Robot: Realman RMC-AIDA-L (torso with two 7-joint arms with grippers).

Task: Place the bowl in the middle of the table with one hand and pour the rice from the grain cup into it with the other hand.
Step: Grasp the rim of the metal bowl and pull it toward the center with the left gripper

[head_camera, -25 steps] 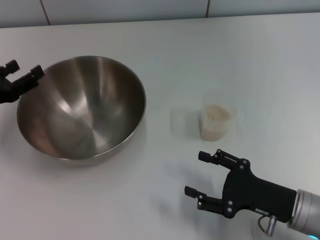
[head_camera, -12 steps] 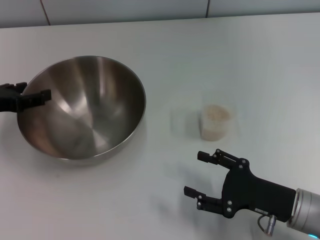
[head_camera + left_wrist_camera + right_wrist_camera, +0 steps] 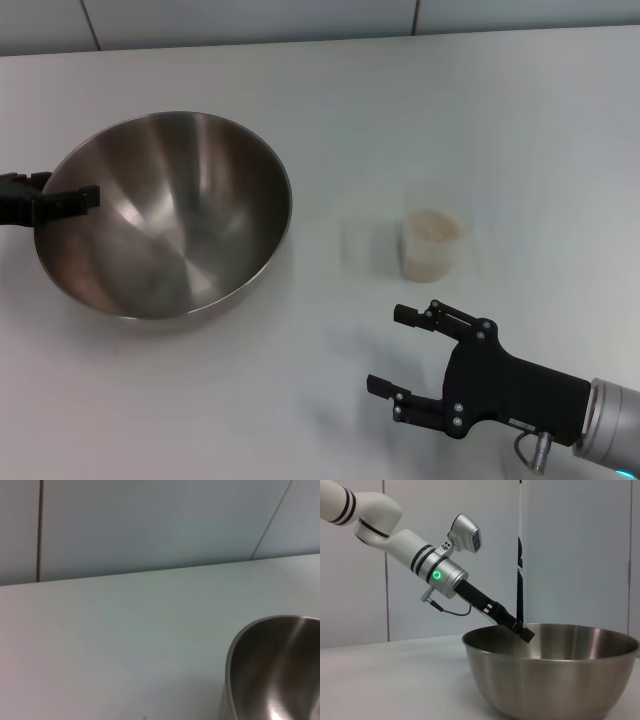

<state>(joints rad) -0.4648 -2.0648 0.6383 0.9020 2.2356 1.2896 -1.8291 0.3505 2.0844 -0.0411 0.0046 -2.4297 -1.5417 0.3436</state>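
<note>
White tabletop (image 3: 400,90) carries the steel bowl (image 3: 165,215) at its left — the left gripper (image 3: 50,200) sits at the rim, its grasp impossible to judge. Next: shift the bowl centreward. Right gripper (image 3: 420,365) hangs spread, empty, near the grain cup (image 3: 432,245) of rice (image 3: 432,226).

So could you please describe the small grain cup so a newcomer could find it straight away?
On the plain white tabletop, look to the right of the large shiny stainless-steel bowl. The small clear plastic cup stands apart, beyond the right gripper; it alone holds pale beige rice.
</note>
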